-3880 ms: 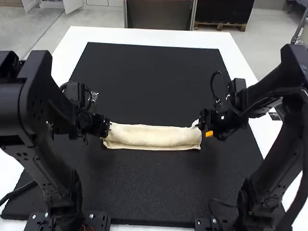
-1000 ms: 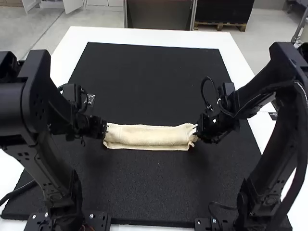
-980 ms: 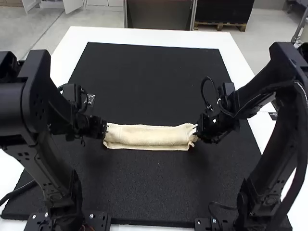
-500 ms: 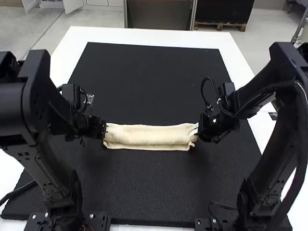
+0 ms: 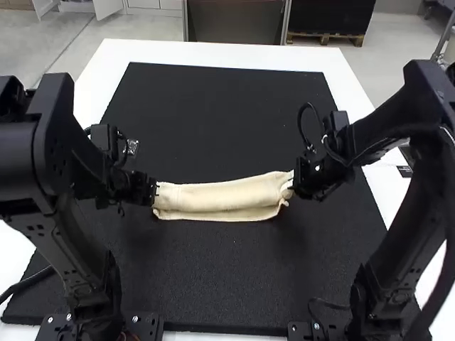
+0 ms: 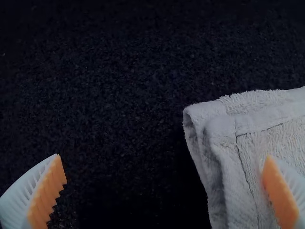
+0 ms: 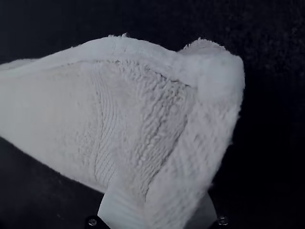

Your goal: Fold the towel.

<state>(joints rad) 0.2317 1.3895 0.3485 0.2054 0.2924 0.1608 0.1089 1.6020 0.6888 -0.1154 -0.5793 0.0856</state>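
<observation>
Lying between the two arms on the black mat point(image 5: 227, 121), the towel point(image 5: 220, 197) is folded into a long, narrow strip, its layers showing at the left end. Over that end, the left gripper point(image 5: 155, 192) has its fingers wide apart, one over the cloth and the other over bare mat. At the far end, the right gripper point(image 5: 294, 181) has its fingers clamped on the towel, which puckers and bunches there and looks lifted. The white desk point(image 5: 213, 54) shows around the mat.
</observation>
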